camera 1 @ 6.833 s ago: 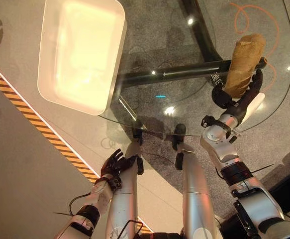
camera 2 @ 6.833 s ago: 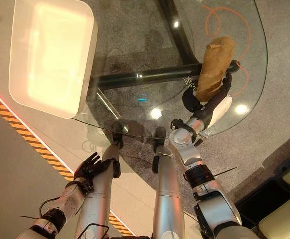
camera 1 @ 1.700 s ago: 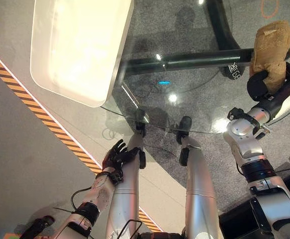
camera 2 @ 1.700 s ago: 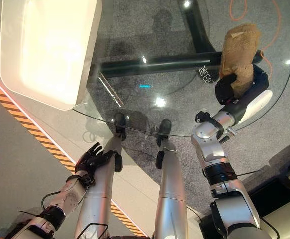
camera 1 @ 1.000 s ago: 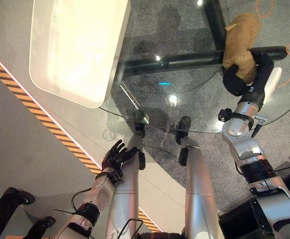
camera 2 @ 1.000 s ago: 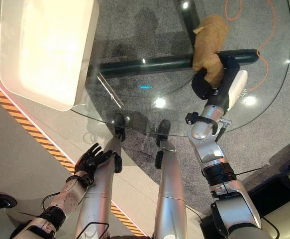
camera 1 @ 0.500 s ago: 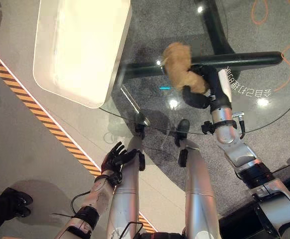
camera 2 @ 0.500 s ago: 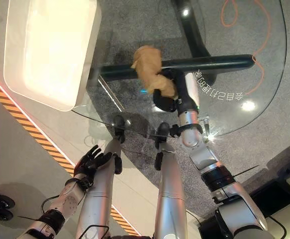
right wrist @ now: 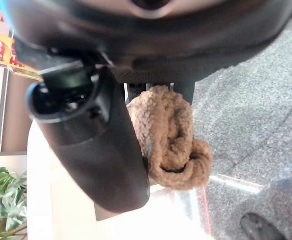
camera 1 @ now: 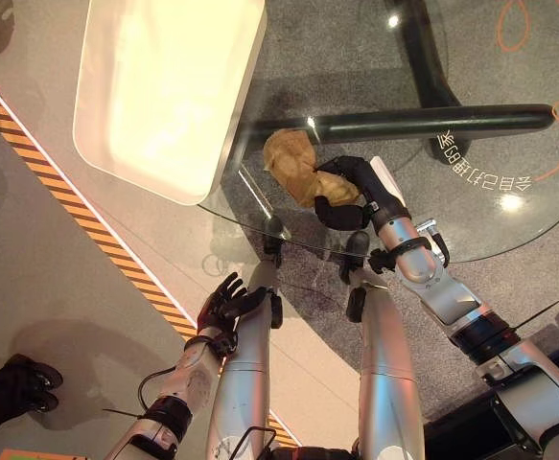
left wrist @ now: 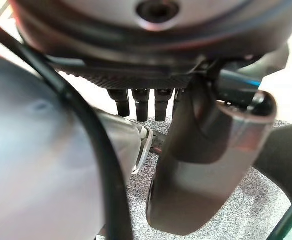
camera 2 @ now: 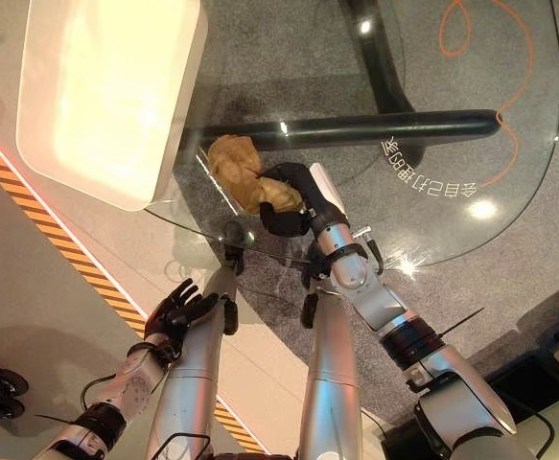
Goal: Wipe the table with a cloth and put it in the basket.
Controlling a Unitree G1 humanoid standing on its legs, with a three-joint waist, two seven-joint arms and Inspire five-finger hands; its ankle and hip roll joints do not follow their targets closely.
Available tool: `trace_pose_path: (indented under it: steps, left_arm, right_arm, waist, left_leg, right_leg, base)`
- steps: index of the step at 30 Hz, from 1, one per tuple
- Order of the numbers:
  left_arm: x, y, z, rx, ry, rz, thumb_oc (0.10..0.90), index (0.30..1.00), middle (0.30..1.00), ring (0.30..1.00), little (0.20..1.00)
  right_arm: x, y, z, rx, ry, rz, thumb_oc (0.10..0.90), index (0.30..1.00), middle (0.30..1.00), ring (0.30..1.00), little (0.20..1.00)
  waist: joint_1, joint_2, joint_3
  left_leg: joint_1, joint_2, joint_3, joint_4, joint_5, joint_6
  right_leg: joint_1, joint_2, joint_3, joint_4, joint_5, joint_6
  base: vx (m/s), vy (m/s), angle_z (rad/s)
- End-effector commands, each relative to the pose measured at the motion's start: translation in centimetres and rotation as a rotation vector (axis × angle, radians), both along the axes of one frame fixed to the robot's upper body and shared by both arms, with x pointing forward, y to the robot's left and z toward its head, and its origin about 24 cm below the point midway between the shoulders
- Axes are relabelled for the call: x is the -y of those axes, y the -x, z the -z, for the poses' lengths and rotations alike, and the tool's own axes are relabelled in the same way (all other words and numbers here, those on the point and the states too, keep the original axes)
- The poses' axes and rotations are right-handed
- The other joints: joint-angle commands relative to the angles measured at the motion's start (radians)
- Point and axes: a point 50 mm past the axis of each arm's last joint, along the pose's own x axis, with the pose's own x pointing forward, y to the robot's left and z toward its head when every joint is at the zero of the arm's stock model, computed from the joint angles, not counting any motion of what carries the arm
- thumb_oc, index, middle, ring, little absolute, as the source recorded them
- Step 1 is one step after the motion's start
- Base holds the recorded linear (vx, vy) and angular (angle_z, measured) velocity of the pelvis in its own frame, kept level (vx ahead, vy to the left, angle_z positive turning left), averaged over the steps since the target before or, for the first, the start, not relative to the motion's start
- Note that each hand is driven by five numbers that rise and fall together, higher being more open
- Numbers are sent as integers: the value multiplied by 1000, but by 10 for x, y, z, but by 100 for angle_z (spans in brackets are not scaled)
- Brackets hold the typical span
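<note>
Now the right hand (camera 1: 351, 190) grips the bunched brown cloth (camera 1: 293, 165) above the glass desk (camera 1: 471, 206), near the white basket (camera 1: 231, 125) (wiping seems finished); lift well clear of the rim before releasing inside.

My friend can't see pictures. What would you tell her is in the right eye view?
The robot's right hand grips a bunched brown cloth well above a round glass table, close to a white basket at the table's left edge. Its left hand hangs open beside the table.
</note>
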Motion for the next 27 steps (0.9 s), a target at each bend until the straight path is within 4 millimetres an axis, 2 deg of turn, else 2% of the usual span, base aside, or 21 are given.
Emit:
trace_pose_path:
  steps: [1,7,15,16,17,18,19,27]
  left_arm:
    - [11,19,13,-40,65,26,800,900,900,900,900]
    - [8,18,4,26,106,8,800,900,900,900,900]
    - [-1,23,-6,88,135,4,800,900,900,900,900]
    - [-2,18,-11,111,136,4,800,900,900,900,900]
    - [-3,19,-12,117,143,5,800,900,900,900,900]
    - [-4,27,-7,99,155,8,800,900,900,900,900]
    - [-4,22,-12,118,155,8,800,900,900,900,900]
    - [-12,29,-25,194,222,12,800,900,900,900,900]
  right_arm:
    - [-19,20,-27,173,-115,-128,100,300,300,300,200]
    - [-7,21,-27,199,-190,-56,100,300,300,300,200]
    - [6,28,-22,206,-192,-23,100,300,300,300,200]
    - [6,27,-28,227,-191,-25,100,300,300,300,200]
    - [8,28,-27,226,-188,-22,100,300,300,300,200]
    - [10,31,-19,204,-188,-17,100,300,300,300,200]
    - [10,29,-25,223,-188,-19,100,300,300,300,200]
    - [19,37,-17,203,-259,-7,100,300,300,300,200]
  waist:
    - [-7,27,-20]
    - [-11,23,-20]
    - [-7,15,-20]
    - [-11,11,-20]
    - [-11,10,-20]
    - [-6,11,-20]
    - [-10,9,-20]
    - [1,-2,-20]
  left_leg:
    - [-17,-42,72,197,-201,30]
    - [8,-41,72,195,-207,33]
    - [76,-43,68,170,-205,35]
    - [46,-47,74,158,-170,41]
    - [58,-47,74,154,-170,40]
    - [106,-43,68,157,-202,33]
    - [73,-46,74,148,-169,39]
    - [161,-49,69,119,-172,41]
  right_leg:
    - [17,34,-57,-208,151,46]
    - [41,36,-58,-212,150,45]
    - [117,39,-72,-230,144,41]
    - [91,34,-77,-245,175,33]
    - [105,34,-80,-247,173,32]
    - [150,38,-79,-236,140,40]
    - [121,33,-84,-250,171,32]
    - [220,36,-98,-266,154,31]
  base:
    - [0,0,0]
    - [0,0,0]
    - [-30,-28,3]
    - [-89,-35,0]
    - [-32,-38,2]
    - [-26,-32,3]
    - [-42,-46,3]
    - [-37,-34,0]
